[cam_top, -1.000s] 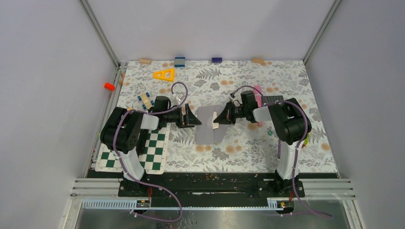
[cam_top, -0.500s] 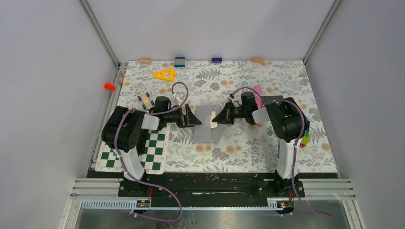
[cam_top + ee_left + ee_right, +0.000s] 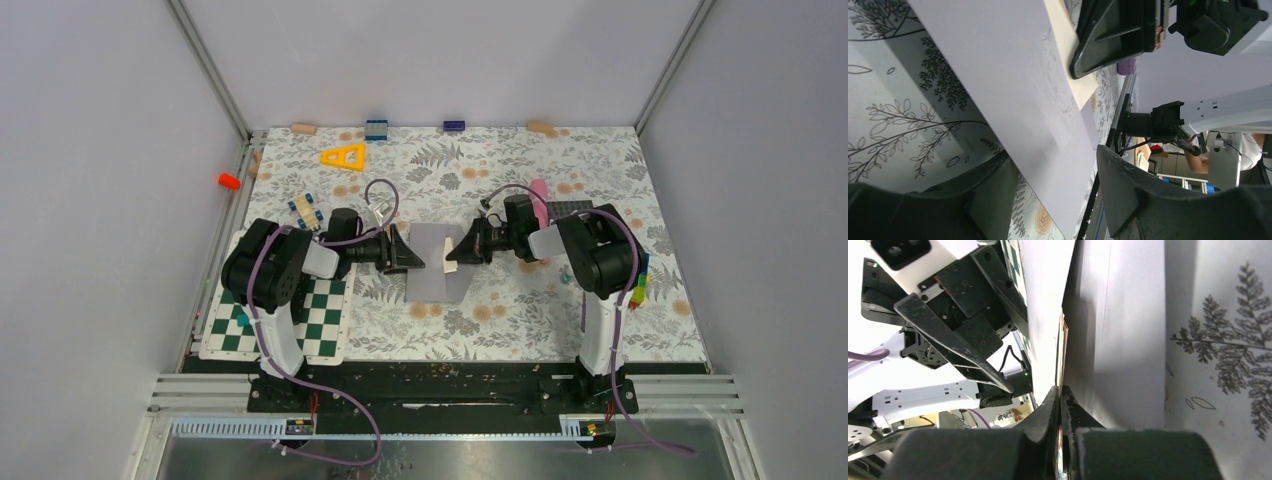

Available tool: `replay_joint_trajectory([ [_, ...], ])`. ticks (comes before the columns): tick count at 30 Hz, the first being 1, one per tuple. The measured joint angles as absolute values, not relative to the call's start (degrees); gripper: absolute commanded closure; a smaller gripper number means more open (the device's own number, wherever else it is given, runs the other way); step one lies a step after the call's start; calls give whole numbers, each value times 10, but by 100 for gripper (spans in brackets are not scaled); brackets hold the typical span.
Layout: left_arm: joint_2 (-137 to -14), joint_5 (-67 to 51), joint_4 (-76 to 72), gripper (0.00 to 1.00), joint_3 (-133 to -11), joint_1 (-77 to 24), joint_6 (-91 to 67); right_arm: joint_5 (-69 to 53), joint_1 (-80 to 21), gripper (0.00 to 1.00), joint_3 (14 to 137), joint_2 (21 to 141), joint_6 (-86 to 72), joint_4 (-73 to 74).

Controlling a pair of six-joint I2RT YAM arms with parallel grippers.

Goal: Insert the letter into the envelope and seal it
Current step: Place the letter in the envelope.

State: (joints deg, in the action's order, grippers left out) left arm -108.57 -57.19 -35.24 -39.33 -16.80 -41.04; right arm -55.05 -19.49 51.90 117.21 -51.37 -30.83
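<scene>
**Left claw narrows and edges in on the envelope**

Since a second ago the left claw (image 3: 408, 258) has slid a little nearer the envelope (image 3: 432, 278) and drawn its jaws in from their widest. The right arm has hardly shifted. In the left wrist view the jaws are partly apart, one finger (image 3: 1128, 195) on each side of the grey envelope's near edge. I cannot tell whether either pad presses on the paper.

The right claw (image 3: 456, 250) is closed tight on the letter (image 3: 450, 265). In the right wrist view the letter's thin brown edge runs straight into the pinched fingertips, with a grey layer on either side of it. From above, only a pale tan corner shows at the envelope's right side, just under the right claw.

The envelope lies in the middle of the floral worktop (image 3: 520, 300), between the two claws, which face each other across it. A green-and-white chessboard mat (image 3: 325, 325) lies beside the left arm's base. A yellow triangle (image 3: 343, 156) sits well apart, towards the far edge.
</scene>
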Motion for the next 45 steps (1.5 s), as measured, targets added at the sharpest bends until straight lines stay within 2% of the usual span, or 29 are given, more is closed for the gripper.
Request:
replay_joint_trajectory([
  [3,-1087,-582,-387,61,-386,-164,-439,-549,-195,100,519,1168,-492,-284],
  [6,-1093,-588,-422,67,-384,-160,-464,-546,-194,100,519,1166,-476,-271],
  [10,-1098,-591,-445,81,-382,-158,-482,-545,-194,100,520,1164,-462,-256],
  [13,-1101,-590,-444,85,-382,-157,-483,-545,-194,100,520,1163,-460,-255],
  [17,-1101,-589,-441,99,-382,-157,-483,-547,-194,100,520,1162,-465,-264],
  [23,-1110,-589,-484,100,-380,-157,-526,-550,-194,100,518,1153,-484,-299],
  [32,-1154,-588,-713,100,-370,-155,-691,-549,-180,99,510,1089,-491,-339],
  [34,-1154,-587,-735,100,-369,-155,-702,-546,-177,91,505,1073,-487,-339],
  [40,-1154,-583,-768,100,-369,-156,-724,-536,-175,58,504,1042,-460,-316],
  [45,-1154,-581,-771,100,-369,-159,-731,-525,-175,47,506,1030,-429,-269],
])
